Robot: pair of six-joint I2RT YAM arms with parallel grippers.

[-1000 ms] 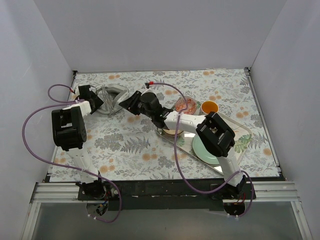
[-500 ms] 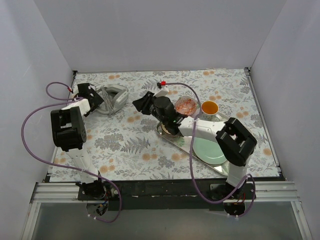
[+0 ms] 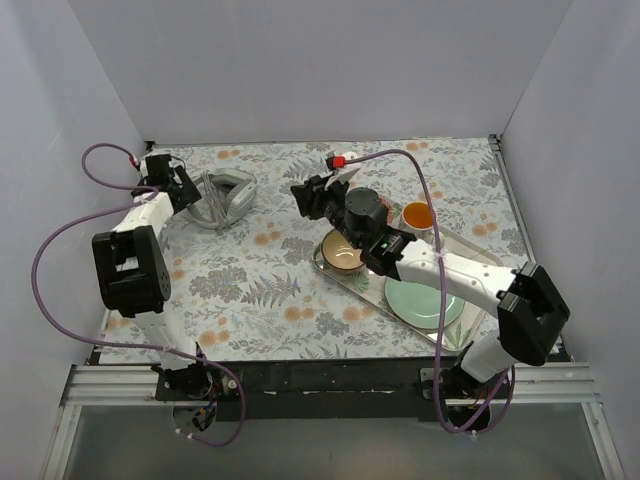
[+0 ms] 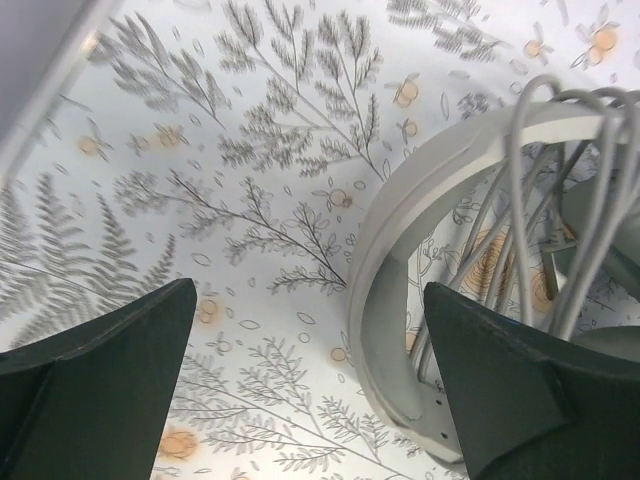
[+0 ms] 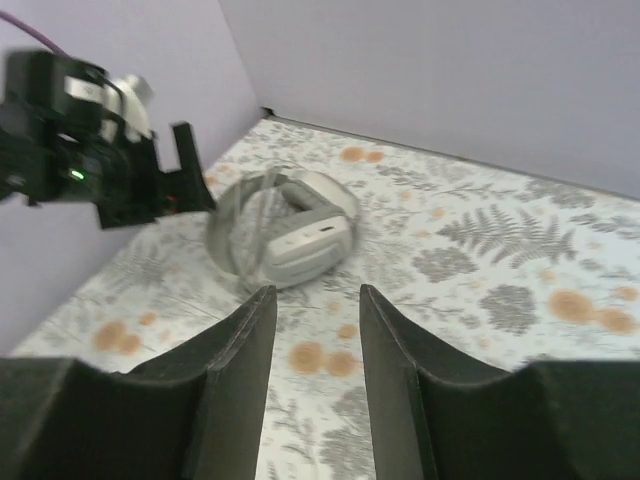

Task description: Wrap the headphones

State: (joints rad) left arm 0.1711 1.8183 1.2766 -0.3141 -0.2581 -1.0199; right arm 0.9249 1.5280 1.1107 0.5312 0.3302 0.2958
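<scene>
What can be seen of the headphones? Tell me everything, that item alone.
The headphones are light grey-white, matte plastic by the look, with a wide headband and padded oval earcups. Several strands of thin grey cable are looped across the band's arc. They lie on the floral table at its far left, near the back wall. The open left tool hangs over the headband without gripping it.

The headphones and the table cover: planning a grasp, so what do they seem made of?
The headphones: probably matte light-grey plastic, given the smooth moulded headband; the cable looks rubber-coated. The table cover: printed fern sheet, perhaps cloth or vinyl.
</scene>
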